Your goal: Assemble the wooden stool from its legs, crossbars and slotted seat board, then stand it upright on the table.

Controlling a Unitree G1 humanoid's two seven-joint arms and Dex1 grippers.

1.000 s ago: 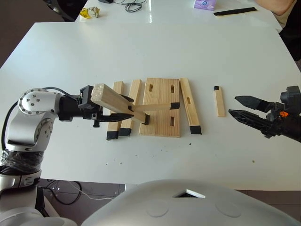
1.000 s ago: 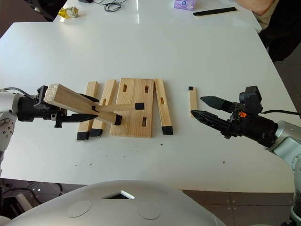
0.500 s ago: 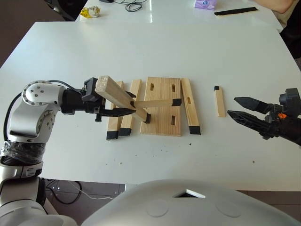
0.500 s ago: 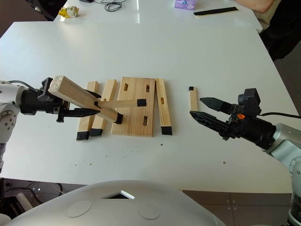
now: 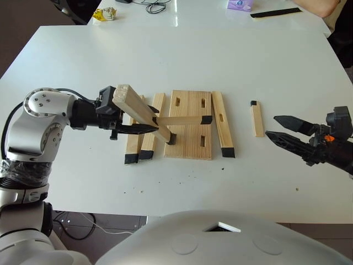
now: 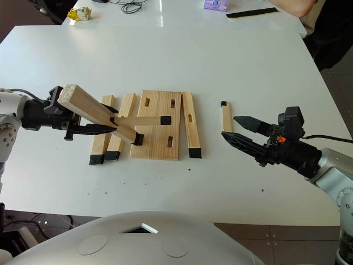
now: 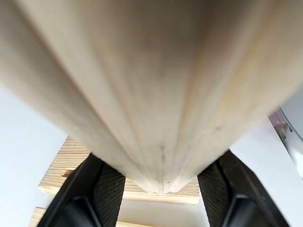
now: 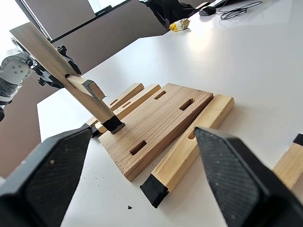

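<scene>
Leg (image 5: 144, 114) tilted, clamped in left pincer (image 5: 149, 127)

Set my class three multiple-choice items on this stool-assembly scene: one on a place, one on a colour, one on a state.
1. Where does the short loose crossbar lie?
A) between the seat board and the right claw
B) on the seat board
C) left of all the legs

2. What colour is the tip of the tilted leg?
A) red
B) black
C) blue

3. How is the right claw?
A) shut on a leg
B) shut on the board
C) open, empty

Answers: 1 A, it lies right of the board, before the claw; 2 B, its foot on the board is black; 3 C, its fingers stand apart around nothing.
</scene>
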